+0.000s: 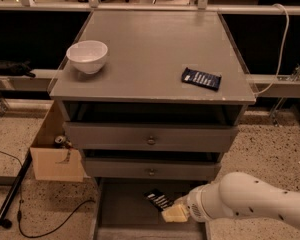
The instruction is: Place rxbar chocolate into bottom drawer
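The rxbar chocolate (158, 200), a black-wrapped bar with white lettering, hangs low over the floor of the open bottom drawer (121, 211). My gripper (174, 213) reaches in from the right on a white arm. It is shut on the bar's right end, and its yellowish fingertips (176, 214) are just inside the drawer. The bar sticks out up and to the left of the fingers. I cannot tell whether the bar touches the drawer floor.
A dark blue wrapped bar (201, 78) and a white bowl (87, 55) sit on the cabinet top. Two upper drawers with knobs (150, 140) are slightly open. A cardboard box (55, 159) stands at the cabinet's left, with a black cable (20, 219) on the floor.
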Robot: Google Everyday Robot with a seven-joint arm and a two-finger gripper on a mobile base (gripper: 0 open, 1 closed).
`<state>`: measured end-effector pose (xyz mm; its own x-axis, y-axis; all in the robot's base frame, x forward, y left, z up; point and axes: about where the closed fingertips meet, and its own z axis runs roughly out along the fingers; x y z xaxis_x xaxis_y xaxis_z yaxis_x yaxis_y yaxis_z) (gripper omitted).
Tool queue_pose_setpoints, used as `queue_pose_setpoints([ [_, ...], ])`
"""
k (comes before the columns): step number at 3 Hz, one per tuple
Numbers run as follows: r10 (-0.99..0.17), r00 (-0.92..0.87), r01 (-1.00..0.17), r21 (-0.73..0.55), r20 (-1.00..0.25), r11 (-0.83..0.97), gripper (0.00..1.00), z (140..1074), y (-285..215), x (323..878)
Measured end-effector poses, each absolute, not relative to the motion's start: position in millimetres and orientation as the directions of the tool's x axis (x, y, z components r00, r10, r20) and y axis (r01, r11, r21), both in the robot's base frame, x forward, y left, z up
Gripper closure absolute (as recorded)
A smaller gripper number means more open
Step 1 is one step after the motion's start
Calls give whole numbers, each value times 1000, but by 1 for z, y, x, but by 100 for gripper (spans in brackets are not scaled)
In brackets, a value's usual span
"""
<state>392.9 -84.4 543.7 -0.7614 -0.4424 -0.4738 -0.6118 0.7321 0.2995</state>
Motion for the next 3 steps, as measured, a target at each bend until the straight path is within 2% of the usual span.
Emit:
queue_pose_setpoints([
  [2,-471,-796,-596,351,-381,722,100,404,-62,387],
  [3,-477,-792,-600,344,-381,722,100,403,-62,393],
])
